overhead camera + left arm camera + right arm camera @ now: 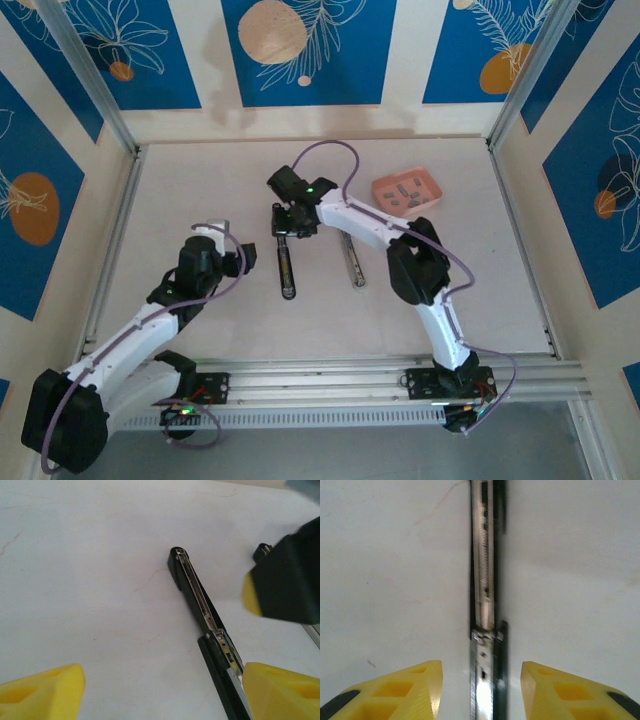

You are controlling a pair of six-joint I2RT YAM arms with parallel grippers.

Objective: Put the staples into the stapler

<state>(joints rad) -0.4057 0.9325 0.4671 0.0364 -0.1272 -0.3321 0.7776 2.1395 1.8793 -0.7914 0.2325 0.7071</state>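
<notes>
Stapler [287, 268] lies opened flat on the surface [200, 180], rail up. Your right pincer [481, 687] straddles it, fingers apart, clear on both sides. Your left pincer [160, 695] sits just left of the stapler, spread wide, empty. Staples [401, 190] rest in the pink tray [430, 183], well right of the stapler.
</notes>
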